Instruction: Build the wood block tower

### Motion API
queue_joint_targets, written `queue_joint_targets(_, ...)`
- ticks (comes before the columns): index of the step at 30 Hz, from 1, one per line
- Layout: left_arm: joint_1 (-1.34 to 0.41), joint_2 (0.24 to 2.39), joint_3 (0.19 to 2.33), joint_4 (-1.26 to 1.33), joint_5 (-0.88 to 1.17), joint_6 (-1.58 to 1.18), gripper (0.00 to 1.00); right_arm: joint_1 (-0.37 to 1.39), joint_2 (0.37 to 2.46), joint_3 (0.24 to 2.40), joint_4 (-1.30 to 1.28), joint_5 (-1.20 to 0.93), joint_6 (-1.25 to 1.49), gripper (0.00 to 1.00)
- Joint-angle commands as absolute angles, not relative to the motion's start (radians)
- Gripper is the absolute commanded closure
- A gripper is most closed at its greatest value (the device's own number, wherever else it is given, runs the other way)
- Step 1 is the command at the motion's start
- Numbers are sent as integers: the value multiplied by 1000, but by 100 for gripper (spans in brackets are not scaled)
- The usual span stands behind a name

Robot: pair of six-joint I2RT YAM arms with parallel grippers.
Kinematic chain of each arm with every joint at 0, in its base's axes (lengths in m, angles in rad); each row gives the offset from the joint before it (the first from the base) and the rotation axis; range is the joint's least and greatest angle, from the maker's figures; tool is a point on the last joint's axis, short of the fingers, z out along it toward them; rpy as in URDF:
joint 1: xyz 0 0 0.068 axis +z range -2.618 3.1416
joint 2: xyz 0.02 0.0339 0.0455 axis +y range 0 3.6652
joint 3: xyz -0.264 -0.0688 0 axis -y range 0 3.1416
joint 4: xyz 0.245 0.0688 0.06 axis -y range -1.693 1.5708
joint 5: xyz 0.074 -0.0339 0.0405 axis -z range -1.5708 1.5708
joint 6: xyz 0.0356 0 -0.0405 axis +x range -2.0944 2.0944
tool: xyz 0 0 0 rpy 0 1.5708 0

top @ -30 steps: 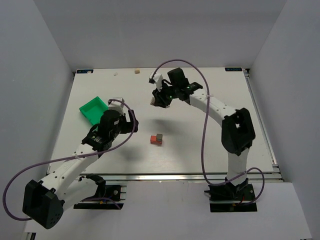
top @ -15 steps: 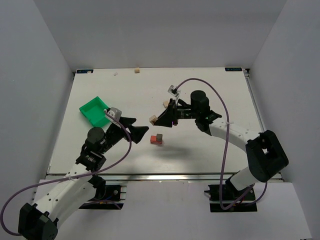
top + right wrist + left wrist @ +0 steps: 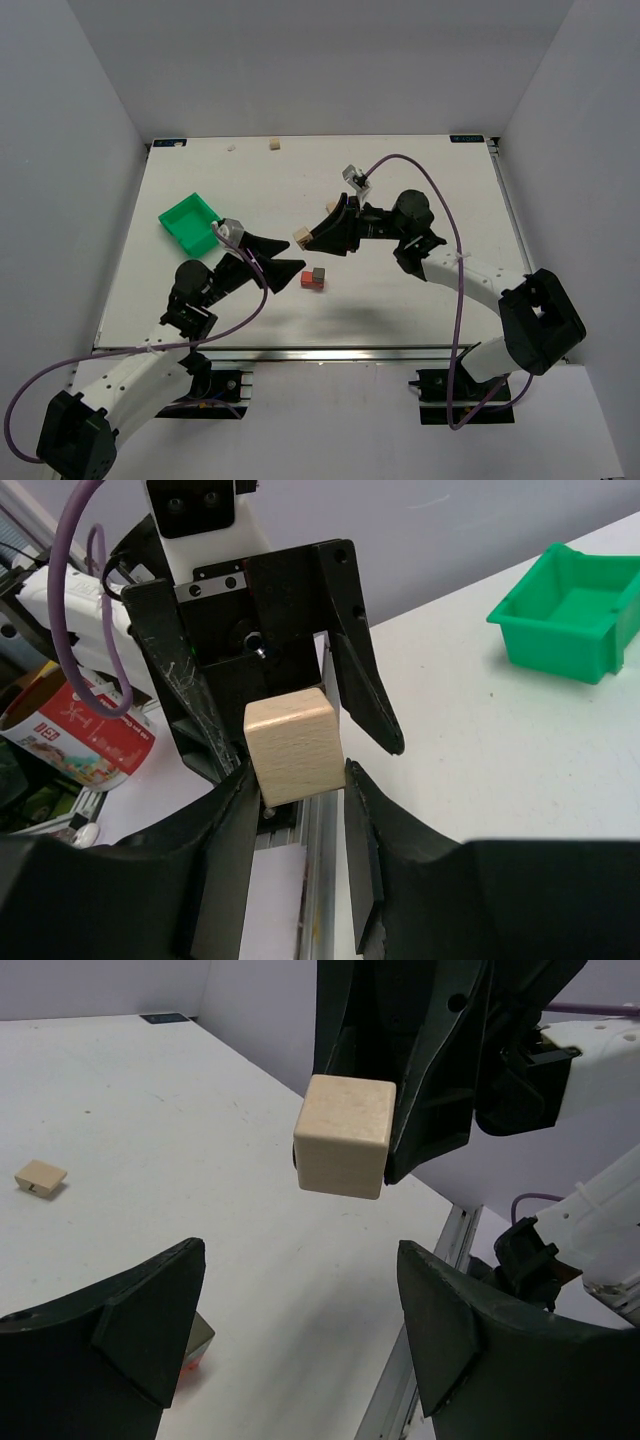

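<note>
The right hand [image 3: 295, 772] pinches a pale beige wooden cube [image 3: 345, 1135] at its tips. The left hand [image 3: 300, 1256] is wide open, empty, facing it.

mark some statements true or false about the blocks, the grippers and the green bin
1. The right gripper holds a pale beige cube. True.
2. The left gripper is shut on a block. False: its fingers are spread open with nothing between them.
3. The pale beige cube rests on the grey-brown cube. False: it is held in the air, apart from it.
4. The green bin sits on the right arm's side. False: it is on the left arm's side.
5. A beige block lies near the table's far edge. True.
</note>
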State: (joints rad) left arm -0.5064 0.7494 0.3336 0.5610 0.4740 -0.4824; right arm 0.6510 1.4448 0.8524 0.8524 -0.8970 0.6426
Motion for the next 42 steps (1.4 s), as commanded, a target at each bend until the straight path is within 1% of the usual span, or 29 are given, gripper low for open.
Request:
queue_joint_targets(1,-511,715,318,641,488,-522,14,661,1433,850,922,-925,651,87)
queue_joint_targets(8,-509,666,304,649,425,-531,16,675,1427,867,807,-910,563,87)
queue_joint_targets(12,-511,689,311,679,411,-531,17,687,1428,867,796,-900,548,87)
queue_joint_targets(14,-512,713,319,704,437,-534,19,692,1430,871,804,-904,548,87)
queue_joint_targets(16,-512,750,333,709,457,-535,25,695,1428,873,808,-904,549,87)
queue_joint_targets(17,-512,761,334,713,469,-535,30,696,1427,871,814,-902,551,87)
queue_joint_targets(20,-514,778,328,739,472,-546,35,699,1420,868,816,-897,551,87)
queue_joint_targets(23,-514,767,321,755,472,-552,45,699,1420,868,812,-897,548,87)
queue_joint_targets(24,-512,762,319,755,466,-554,50,701,1420,871,795,-897,539,86)
queue_joint_targets(26,-512,747,311,756,460,-557,56,701,1424,876,770,-893,528,82)
queue_joint_targets(27,-512,741,310,752,447,-558,62,701,1424,877,741,-893,509,80)
queue_joint_targets(28,-512,723,307,752,442,-557,64,701,1417,879,726,-887,497,76)
queue_joint_targets(29,-512,715,304,752,436,-557,66,700,1414,882,706,-879,480,76)
queue_joint_targets(30,-512,707,304,750,431,-551,74,701,1405,884,666,-873,451,76)
queue_joint_targets(32,-512,693,311,715,419,-539,85,703,1394,879,649,-854,433,75)
queue_joint_targets(33,-512,693,328,698,416,-528,93,703,1390,877,646,-856,425,72)
queue_joint_targets(34,-514,693,337,678,404,-516,100,703,1379,877,632,-847,414,64)
queue_joint_targets(36,-512,704,366,644,422,-485,100,699,1367,874,618,-847,402,50)
queue_joint_targets(37,-512,707,383,620,437,-438,100,698,1361,874,608,-847,388,41)
queue_joint_targets(38,-512,719,405,542,443,-401,100,693,1355,874,566,-845,373,31)
queue_joint_targets(39,-512,726,435,478,434,-349,100,690,1330,873,536,-838,356,12)
queue_joint_targets(40,-512,733,504,410,411,-254,100,690,1312,871,496,-783,335,11)
queue_joint_targets(41,-511,742,537,299,417,-201,100,687,1293,868,413,-746,278,11)
queue_joint_targets(42,-509,761,569,244,394,-148,100,686,1251,855,369,-698,258,11)
